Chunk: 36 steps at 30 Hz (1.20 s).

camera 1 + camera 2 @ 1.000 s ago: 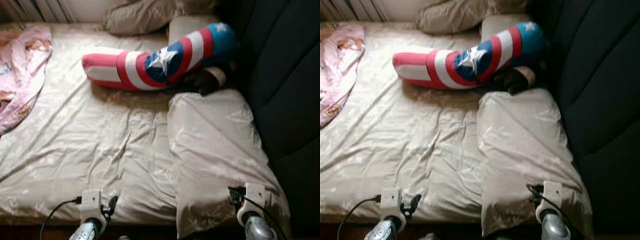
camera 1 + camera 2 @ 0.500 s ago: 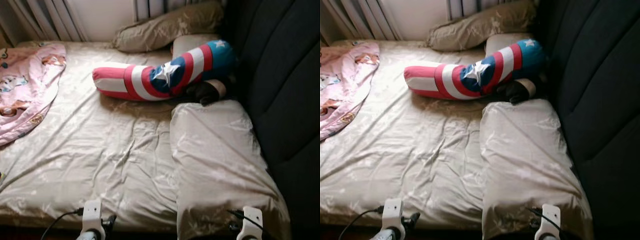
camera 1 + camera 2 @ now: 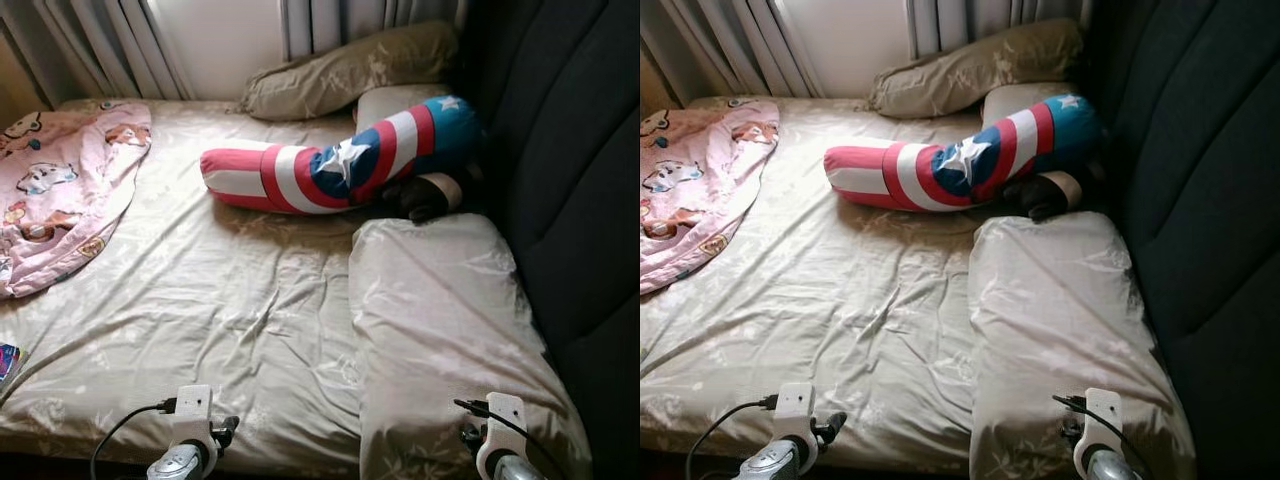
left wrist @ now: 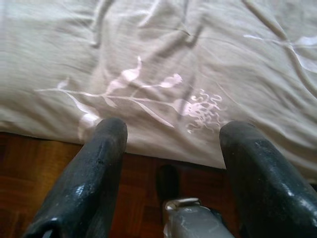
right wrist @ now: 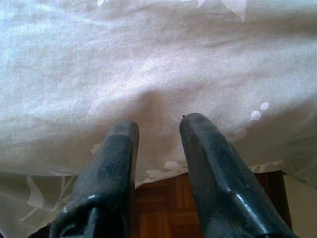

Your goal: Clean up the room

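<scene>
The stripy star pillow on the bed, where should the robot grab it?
Probably the red and white end of the stripy star pillow. That end lies free on the sheet, facing the robot's left side; the blue end is wedged against the headboard and pillows. Come from above.

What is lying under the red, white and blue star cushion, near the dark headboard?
Under the blue end of the star cushion a dark brown object with a tan end pokes out. The cushion covers the rest, so I cannot identify it.

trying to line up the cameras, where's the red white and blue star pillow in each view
Left eye view: star pillow upper centre, against the dark headboard.
Right eye view: star pillow same place, slightly further left.
Left wrist view: bed sheet and floor, no pillow.
Right wrist view: the same.
Shared landmark: pink blanket, upper left in both eye views.
</scene>
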{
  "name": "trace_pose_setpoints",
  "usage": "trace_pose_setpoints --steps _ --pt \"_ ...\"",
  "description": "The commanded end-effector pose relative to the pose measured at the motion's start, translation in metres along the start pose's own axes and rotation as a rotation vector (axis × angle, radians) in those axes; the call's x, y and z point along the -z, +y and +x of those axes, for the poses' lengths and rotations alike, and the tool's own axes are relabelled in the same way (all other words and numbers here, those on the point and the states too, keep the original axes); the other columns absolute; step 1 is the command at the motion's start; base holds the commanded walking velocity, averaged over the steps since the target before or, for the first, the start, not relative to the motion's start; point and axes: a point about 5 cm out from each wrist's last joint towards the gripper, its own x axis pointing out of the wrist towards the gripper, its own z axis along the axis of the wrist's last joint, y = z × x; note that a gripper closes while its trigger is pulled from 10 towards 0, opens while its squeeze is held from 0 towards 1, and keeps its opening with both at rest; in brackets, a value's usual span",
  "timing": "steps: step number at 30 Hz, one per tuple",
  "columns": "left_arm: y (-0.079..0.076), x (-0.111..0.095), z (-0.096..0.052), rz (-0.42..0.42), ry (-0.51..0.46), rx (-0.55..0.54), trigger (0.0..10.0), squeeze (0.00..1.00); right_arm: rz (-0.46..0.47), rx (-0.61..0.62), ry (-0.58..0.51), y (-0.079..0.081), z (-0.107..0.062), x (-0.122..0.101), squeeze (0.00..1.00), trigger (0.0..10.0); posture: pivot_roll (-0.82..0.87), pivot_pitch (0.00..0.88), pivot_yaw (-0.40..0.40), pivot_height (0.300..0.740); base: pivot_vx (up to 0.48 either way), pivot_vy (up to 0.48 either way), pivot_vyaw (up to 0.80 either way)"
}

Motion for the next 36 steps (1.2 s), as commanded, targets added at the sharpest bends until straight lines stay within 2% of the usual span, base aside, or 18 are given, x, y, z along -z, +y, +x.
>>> trace_pose_setpoints --steps 1,5,11,15,19,36 --pt "0.001 0.005 0.000 -0.007 0.041 -0.015 10.0 0.00 -0.015 0.006 0.021 -0.003 0.000 0.002 0.00 10.0 0.02 0.029 -0.007 0.740 0.000 0.000 0.00" --pt "0.000 0.003 0.001 -0.012 0.042 -0.013 10.0 0.00 -0.081 0.010 0.012 -0.006 0.000 -0.001 0.00 10.0 0.02 0.020 -0.009 0.740 0.000 0.125 0.00" --pt "-0.002 0.001 0.001 -0.020 0.039 -0.013 10.0 0.00 -0.049 0.010 0.026 -0.009 -0.001 0.002 0.00 10.0 0.03 0.003 -0.013 0.740 0.000 0.452 0.58" --pt "-0.001 0.000 0.002 -0.018 0.041 -0.018 10.0 0.00 -0.030 0.015 0.039 -0.012 -0.003 0.006 0.00 10.0 0.03 0.003 -0.010 0.740 0.000 0.480 0.00" --pt "0.000 -0.001 0.002 -0.014 0.042 -0.021 10.0 0.00 -0.031 -0.003 0.015 -0.001 0.001 -0.002 0.00 10.0 0.03 0.000 -0.010 0.740 0.000 0.480 0.00" --pt "0.000 0.000 0.002 -0.013 0.043 -0.020 10.0 0.00 0.032 0.029 0.012 -0.002 0.001 -0.002 0.00 10.0 0.03 0.000 -0.005 0.740 0.000 0.480 0.00"
